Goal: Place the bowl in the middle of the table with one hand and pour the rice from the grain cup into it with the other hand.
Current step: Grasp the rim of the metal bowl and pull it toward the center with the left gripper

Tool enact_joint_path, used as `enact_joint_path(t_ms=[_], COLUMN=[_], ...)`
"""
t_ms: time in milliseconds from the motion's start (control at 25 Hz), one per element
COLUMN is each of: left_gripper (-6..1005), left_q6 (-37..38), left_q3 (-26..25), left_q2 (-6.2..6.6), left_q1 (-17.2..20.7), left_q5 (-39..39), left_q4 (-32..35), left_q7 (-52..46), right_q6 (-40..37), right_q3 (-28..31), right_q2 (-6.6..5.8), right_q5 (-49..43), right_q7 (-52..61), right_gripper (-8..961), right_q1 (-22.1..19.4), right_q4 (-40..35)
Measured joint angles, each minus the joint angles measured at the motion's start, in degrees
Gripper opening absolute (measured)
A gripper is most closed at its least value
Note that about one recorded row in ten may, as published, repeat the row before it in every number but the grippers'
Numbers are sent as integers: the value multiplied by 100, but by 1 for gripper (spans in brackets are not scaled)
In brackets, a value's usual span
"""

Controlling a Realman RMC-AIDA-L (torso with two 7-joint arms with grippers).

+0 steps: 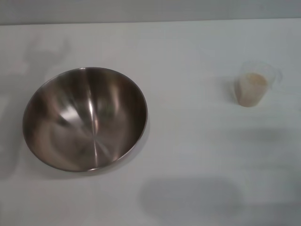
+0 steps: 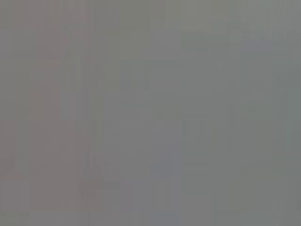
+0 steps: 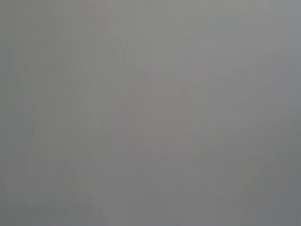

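Observation:
The stainless-steel bowl point(image 1: 85, 118) sits empty on the left part of the white table point(image 1: 188, 150) in the head view. The clear grain cup point(image 1: 253, 84) stands upright at the right, well apart from the bowl, with pale rice point(image 1: 250, 89) filling most of it. Neither gripper shows in the head view. Both wrist views show only a plain grey surface, with no object and no fingers.
The table's far edge point(image 1: 150, 22) runs across the top of the head view. Soft shadows lie on the table at the front centre point(image 1: 190, 197) and at the far left.

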Motion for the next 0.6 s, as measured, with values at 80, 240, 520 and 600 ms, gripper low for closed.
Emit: enact_joint_path(t_ms=[80,240,520,600], left_gripper=[857,858,858,858], left_q6=[-966,-2212,-3784,-4393], left_q3=[-322,-688,-1035,-1312], left_q2=[4,1,6,7], left_q1=[-207,-540,-850,-1000], left_q5=[-174,-16,702,718], left_q4=[-29,-127,-554,-605], left_q7=[-69,213,353,339], right_q6=[0,2,4,3], right_q3=[0,0,0,0], right_q2=[0,0,0,0], right_q5=[0,0,0,0], right_q7=[0,0,0,0], right_gripper=[833,833,834,834], right_q1=[0,6,-26,-30], right_q4=[0,0,0,0])
